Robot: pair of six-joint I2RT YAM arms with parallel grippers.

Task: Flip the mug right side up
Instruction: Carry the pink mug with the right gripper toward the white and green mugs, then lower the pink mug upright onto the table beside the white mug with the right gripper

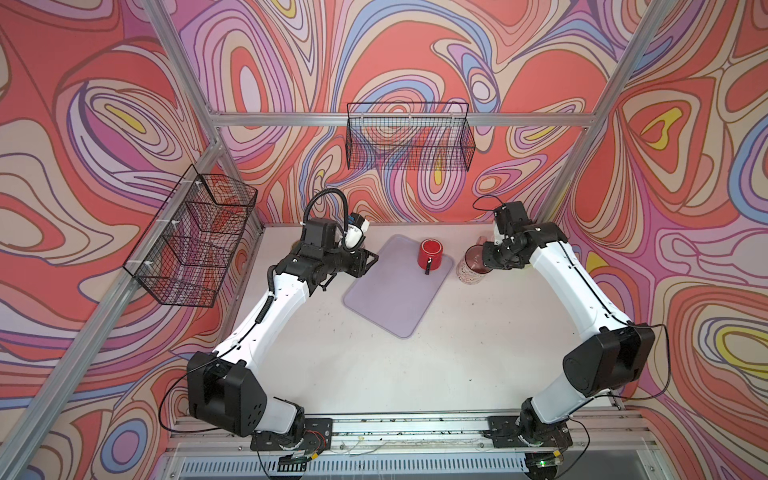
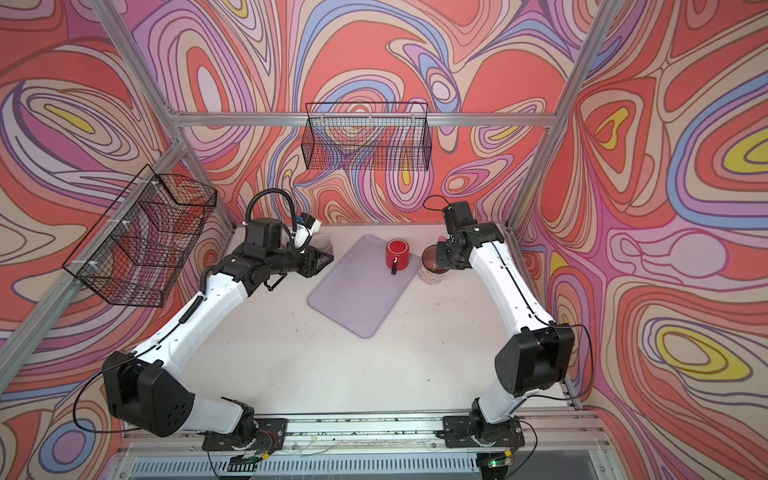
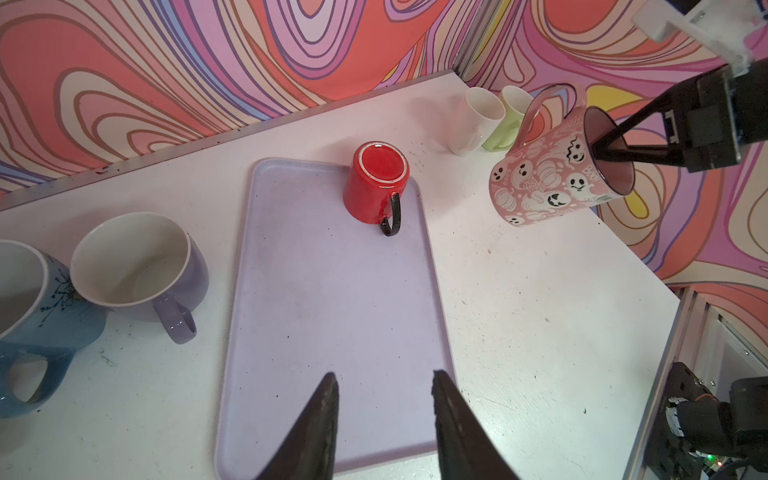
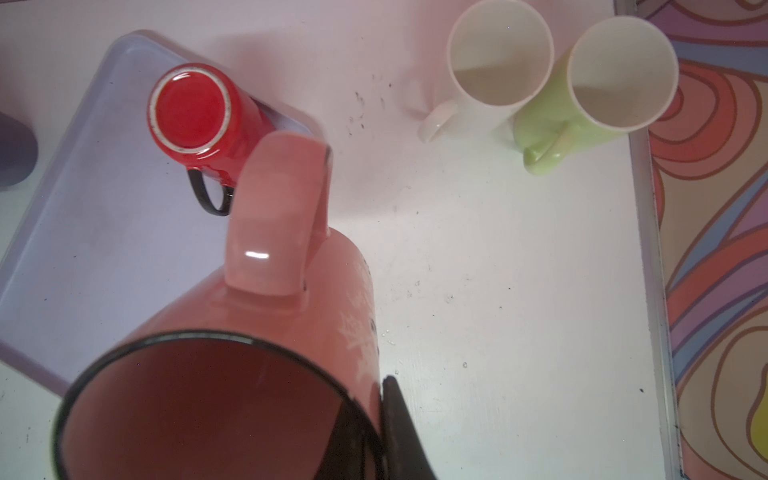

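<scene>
A pink mug [image 3: 548,178] printed with white ghosts hangs tilted over the table just right of the lilac tray [image 3: 332,311], its mouth turned up towards my right gripper [image 3: 598,151]. That gripper is shut on the mug's rim [image 4: 374,415], one finger inside and one outside. Both top views show the pink mug [image 1: 471,266] [image 2: 432,266]. A red mug [image 1: 430,253] [image 3: 376,183] with a black handle stands upside down on the tray's far right corner. My left gripper [image 3: 384,382] [image 1: 372,259] is open and empty above the tray's left end.
A purple mug [image 3: 137,266] and a blue mug [image 3: 25,299] stand upright left of the tray. A white mug [image 4: 494,66] and a green mug [image 4: 602,83] stand upright in the back right corner. Wire baskets [image 1: 191,241] [image 1: 409,137] hang on the walls.
</scene>
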